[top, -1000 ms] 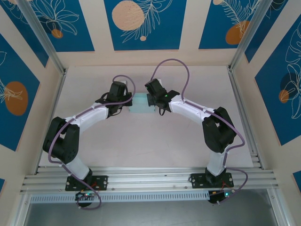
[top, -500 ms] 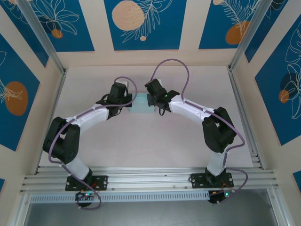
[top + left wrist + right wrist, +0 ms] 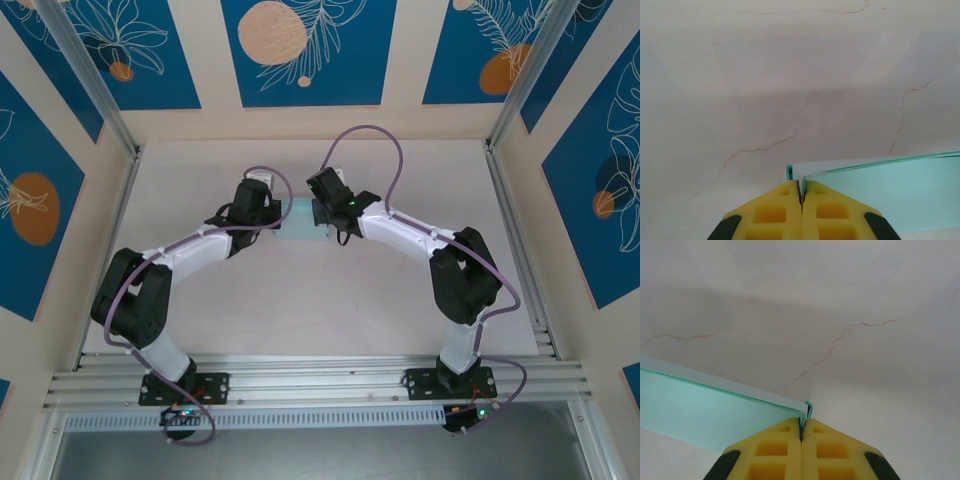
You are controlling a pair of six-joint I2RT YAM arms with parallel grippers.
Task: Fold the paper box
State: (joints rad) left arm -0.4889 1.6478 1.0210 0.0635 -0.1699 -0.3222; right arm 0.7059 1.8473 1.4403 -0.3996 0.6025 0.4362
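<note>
- Top external view: the paper box (image 3: 301,222) lay on the pale table (image 3: 330,300), far of centre, directly between the two wrists.
- Both arms reached inward from their bases at the near edge and met at the box, one at each end.
- The left gripper (image 3: 274,213) sat at the box's left end; the right gripper (image 3: 319,212) sat at its right end.
- Only a small light-blue patch of the box was exposed between the two gripper bodies in this view.
- Left wrist view: the yellow pads (image 3: 774,212) of the left gripper (image 3: 801,189) were pressed together, with a thin card edge of the paper box (image 3: 890,185) pinched in the seam between them.
- From that pinch point the box ran off to the right as a flat light-blue panel with a lighter edge strip along its top.
- Right wrist view: the right gripper (image 3: 801,426) was likewise closed, its pads (image 3: 827,452) clamped on the corner edge of the paper box (image 3: 705,415).
- Here the box extended to the left, showing a light-blue face and a paler upper band.
- The table surface (image 3: 865,365) behind the box was off-white with fine brownish crack-like lines.
- The box's fold state could not be judged from these frames.
</note>
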